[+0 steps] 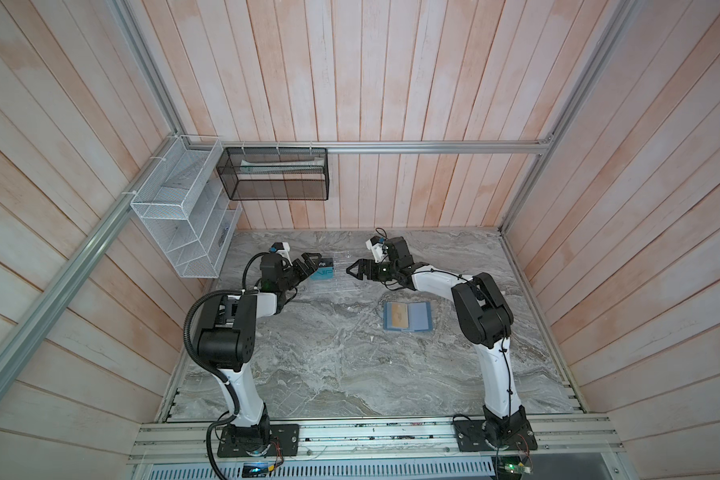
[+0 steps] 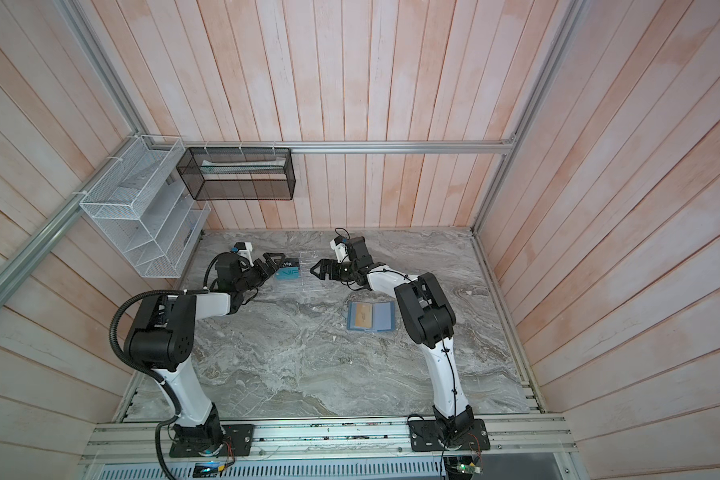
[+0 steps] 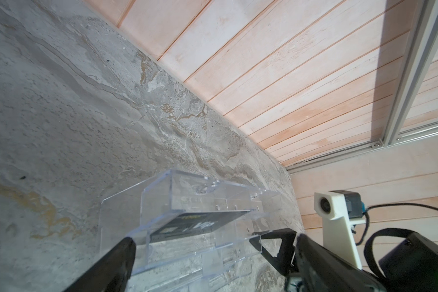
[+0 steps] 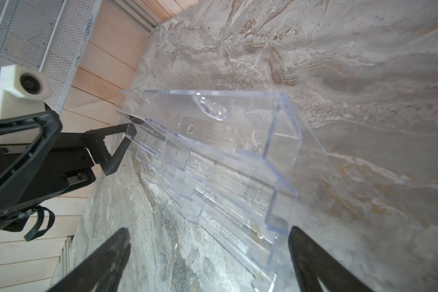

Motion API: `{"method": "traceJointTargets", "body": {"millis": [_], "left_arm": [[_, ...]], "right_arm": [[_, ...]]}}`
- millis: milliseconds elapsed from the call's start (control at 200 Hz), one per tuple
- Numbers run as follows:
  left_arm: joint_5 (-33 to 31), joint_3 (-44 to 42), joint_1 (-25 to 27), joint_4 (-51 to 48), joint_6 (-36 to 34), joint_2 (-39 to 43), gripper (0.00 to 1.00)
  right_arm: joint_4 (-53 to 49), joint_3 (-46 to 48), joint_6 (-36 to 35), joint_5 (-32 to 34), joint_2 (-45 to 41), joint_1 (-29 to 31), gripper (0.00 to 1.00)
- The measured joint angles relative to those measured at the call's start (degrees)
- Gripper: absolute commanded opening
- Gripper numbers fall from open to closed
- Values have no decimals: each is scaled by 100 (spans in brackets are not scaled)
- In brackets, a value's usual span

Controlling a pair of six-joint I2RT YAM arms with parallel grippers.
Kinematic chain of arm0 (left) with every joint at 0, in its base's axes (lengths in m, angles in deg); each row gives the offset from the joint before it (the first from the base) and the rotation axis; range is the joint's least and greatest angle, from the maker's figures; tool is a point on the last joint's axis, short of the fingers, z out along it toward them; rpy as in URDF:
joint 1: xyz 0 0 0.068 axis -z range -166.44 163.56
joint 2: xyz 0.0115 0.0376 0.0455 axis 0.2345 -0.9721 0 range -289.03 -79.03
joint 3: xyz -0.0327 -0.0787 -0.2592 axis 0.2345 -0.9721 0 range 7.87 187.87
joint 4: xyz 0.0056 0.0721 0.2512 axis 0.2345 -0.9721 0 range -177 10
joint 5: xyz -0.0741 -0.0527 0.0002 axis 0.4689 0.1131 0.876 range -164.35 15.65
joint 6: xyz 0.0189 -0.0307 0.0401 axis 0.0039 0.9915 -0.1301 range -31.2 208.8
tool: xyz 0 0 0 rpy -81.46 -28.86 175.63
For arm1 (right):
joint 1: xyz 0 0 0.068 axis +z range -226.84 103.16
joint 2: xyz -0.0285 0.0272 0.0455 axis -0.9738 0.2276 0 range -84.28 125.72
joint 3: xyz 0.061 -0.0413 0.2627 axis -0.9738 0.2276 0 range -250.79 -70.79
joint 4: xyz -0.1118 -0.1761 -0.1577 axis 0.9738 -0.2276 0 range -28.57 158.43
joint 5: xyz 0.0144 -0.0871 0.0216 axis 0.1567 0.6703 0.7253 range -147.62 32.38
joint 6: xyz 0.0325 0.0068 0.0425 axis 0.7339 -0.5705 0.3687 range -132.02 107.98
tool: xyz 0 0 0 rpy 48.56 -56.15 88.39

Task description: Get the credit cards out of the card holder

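Two tools, jaws spread wide, grasping nothing: left gripper (image 1: 310, 266), right gripper (image 1: 352, 270) flank clear acrylic rack (image 1: 338, 275). Card holder (image 1: 418, 316) lies open, gold-yellow card (image 1: 400, 315) inside.

You're working in a robotics lab cell dressed up as a room, not a real home. Pale plank walls (image 1: 391, 83) hang on a bare aluminium frame (image 1: 433, 146), and the marble-look table (image 1: 329, 353) sits inside it. Along the near edge a slotted metal rail (image 1: 371, 434) carries the left arm (image 1: 238, 390) and the right arm (image 1: 495, 382), each bolted down on a black plate. A white mesh basket (image 1: 175, 208) and a black mesh basket (image 1: 275, 174) are zip-tied to the frame at the far left. Loose wiring and a small circuit board (image 1: 512, 469) sit below the rail, near right.
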Motion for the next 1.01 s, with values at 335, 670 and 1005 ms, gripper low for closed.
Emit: {"method": "traceJointTargets", "body": {"millis": [335, 670, 1005], "left_arm": [[-496, -162, 55, -957, -695, 833, 100], [-2236, -302, 1899, -2033, -2396, 2433, 100], [-3565, -365, 3357, -2240, -3840, 2833, 100]], "right_arm": [[55, 697, -7, 157, -638, 26, 98], [-28, 2367, -55, 791, -2459, 26, 98], [-177, 4286, 157, 1510, -4424, -55, 98]]}}
